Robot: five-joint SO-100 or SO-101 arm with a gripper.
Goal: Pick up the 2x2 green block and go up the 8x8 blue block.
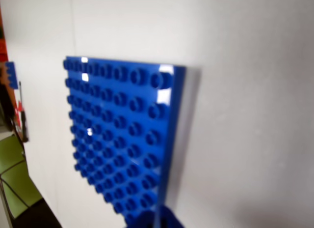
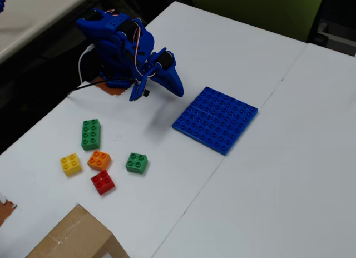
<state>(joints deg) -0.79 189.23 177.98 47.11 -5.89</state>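
The 2x2 green block (image 2: pixel 136 162) sits on the white table in the fixed view, at the right of a cluster of bricks. It is out of the wrist view. The 8x8 blue block (image 2: pixel 215 119) lies flat right of the arm and fills the middle of the wrist view (image 1: pixel 122 134). My gripper (image 2: pixel 178 91) hangs from the folded blue arm, above the table between the bricks and the blue block. It looks shut and empty. Only a blurred blue tip of the gripper (image 1: pixel 164 219) shows at the wrist view's bottom edge.
A longer green brick (image 2: pixel 90 134), a yellow brick (image 2: pixel 70 164), an orange brick (image 2: pixel 99 159) and a red brick (image 2: pixel 103 182) lie left of the green block. A cardboard box (image 2: pixel 72 238) stands at the front left. The table's edge runs behind the arm.
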